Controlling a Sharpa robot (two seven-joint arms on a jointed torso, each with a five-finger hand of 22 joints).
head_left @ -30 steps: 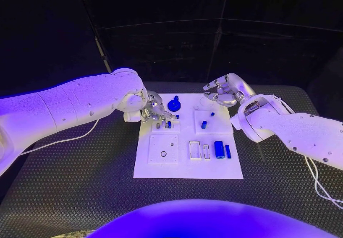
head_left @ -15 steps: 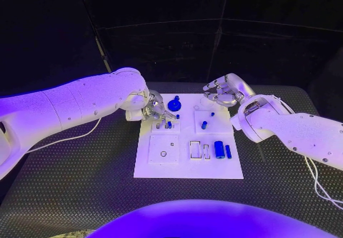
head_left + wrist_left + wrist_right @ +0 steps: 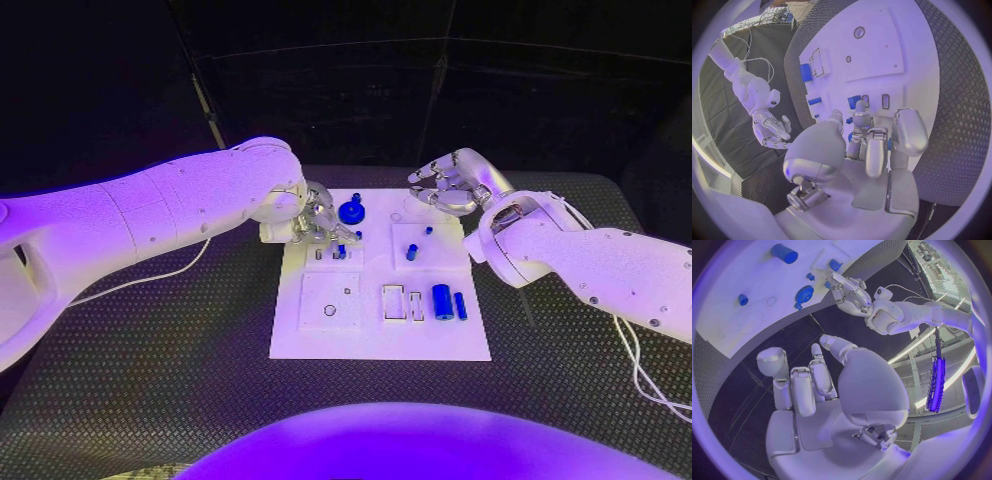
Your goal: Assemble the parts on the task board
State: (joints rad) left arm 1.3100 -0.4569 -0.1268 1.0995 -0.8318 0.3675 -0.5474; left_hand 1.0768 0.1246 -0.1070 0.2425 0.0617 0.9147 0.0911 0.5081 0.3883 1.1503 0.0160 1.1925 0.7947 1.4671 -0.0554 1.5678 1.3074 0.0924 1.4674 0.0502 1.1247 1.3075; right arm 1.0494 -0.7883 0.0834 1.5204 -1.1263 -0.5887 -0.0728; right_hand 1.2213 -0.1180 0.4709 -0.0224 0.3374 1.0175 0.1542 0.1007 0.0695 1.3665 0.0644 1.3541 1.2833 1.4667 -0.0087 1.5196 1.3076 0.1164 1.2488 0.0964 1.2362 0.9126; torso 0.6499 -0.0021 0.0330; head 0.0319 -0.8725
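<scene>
The left hand [image 3: 315, 222] is low over the far left part of the white task board [image 3: 378, 340]. Its fingers [image 3: 877, 150] are curled in close together, with the tips pointing down at the board. A small blue part [image 3: 854, 102] sits on the board just past the fingertips, right by two little slots. There is a bit of blue between the fingers too, but I cannot tell if the hand is holding a piece or just touching it.

Just beside the left hand, toward the other arm, is a round blue part [image 3: 352, 212] shaped like a disc.

The right hand [image 3: 447, 187] is up at the far right corner of the board, lifted off it. Its fingers [image 3: 801, 387] are bent in a little and spread apart, and nothing is in them. The two hands are well apart, with the round blue part between them.

Nearer to the robot than the right hand, a short blue peg [image 3: 411, 251] sits in a square plate on the board. Nearer still, a fat blue cylinder [image 3: 443, 301] and a thin blue rod [image 3: 460, 305] lie side by side, just apart from each other.

Nearer to the robot than the left hand, there is another square plate [image 3: 330, 301] with a small round hole in it.

The board lies on the black table [image 3: 144, 370].
</scene>
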